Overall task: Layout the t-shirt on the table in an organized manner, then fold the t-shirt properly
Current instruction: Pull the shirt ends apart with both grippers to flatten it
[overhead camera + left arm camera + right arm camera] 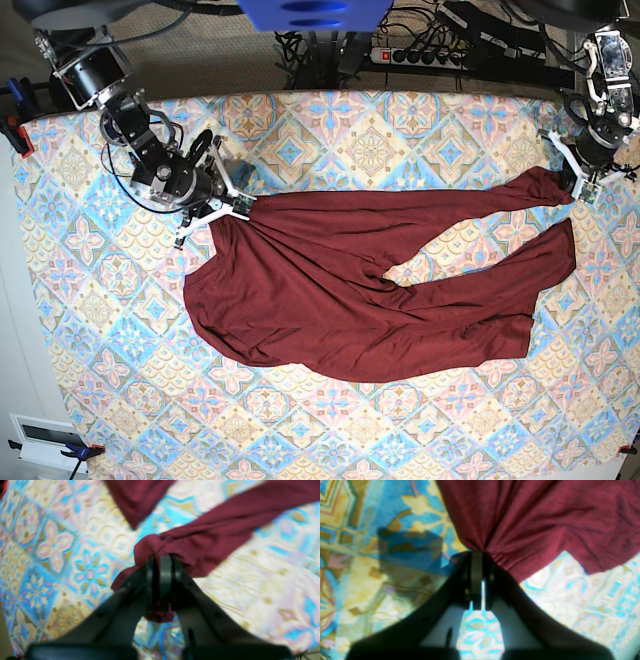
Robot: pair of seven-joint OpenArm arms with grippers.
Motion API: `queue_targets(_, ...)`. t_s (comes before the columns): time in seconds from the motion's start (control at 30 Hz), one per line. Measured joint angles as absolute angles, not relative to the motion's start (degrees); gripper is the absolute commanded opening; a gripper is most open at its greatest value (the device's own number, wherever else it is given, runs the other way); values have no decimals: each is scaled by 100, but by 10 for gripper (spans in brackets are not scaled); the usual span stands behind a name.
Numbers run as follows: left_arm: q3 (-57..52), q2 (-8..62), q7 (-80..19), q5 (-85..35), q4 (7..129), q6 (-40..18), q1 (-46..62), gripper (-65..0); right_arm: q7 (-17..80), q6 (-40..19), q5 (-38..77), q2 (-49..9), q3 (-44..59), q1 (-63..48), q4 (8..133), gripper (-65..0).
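Base view: t-shirt (340,290) spread across middle of table (90,330), dark maroon, plain, long sleeves. Body bunched toward view's left in a broad rounded mass with folds; two long strips of fabric running out toward view's right, upper one ending at far right edge, lower one wider and doubled back, with a patch of tiled cloth showing between them. Table cover patterned in pastel blue, pink and cream diamond tiles.

Right gripper (238,207) on view's left, at upper left corner of shirt body, closed onto fabric there; cloth drawn to a point at that spot. Left gripper (574,186) on view's right, at tip of upper strip, near table's right edge.

Right wrist view: right gripper (477,555) pressed together on gathered edge of t-shirt (545,522); pleats radiating from pinch point, fabric fanning up and to right. Shadow of arm cast on tiles at left.

Left wrist view: left gripper (162,560) clamped on a bunched end of t-shirt (225,527); a small wad of cloth bulging just above fingertips, a scrap hanging below between fingers. Sleeve stretching away up and to right over table (62,555). Separate maroon corner lying at top centre. Picture blurred on right side.
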State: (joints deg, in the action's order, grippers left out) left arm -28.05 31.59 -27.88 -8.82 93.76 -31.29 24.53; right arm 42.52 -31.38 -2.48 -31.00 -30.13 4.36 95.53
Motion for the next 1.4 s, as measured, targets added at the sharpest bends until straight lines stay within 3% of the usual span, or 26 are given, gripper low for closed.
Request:
queue_targets(0.63,-3098,3424,-2709,-880,9483,-3120,2716,-650,4165,-3127,-226,-4130,-2731,333,9583,-650)
queue_targets(0.77,-2281,3586,-2895,-779,9448,-3138,3122,-650,4237,-3148,-220,-4112,-2744,204,9570,-650)
queue_targets(0.97,-1533,4375,-2794,-812,9588,-3111,3782,-650,4226,-3133,-237,-4123,-2742,239,9557,-650)
queue_targets(1.1,-1450,4429,-2722,-744,9583,-3135,3804,-650,4226,-3131,-235,-4115,-2742,242,9553,-650)
queue_targets(1.27,-1094,4497,-2842,224,9579,-3070,3776,-650,4222,-3131,-220,-4112,-2742,242,9553,-650)
queue_targets(1.4,-1007,4460,-3365,301,9605,-3065,3684,-649,4228,-3133,-220,-4117,-2742,235,9550,-650)
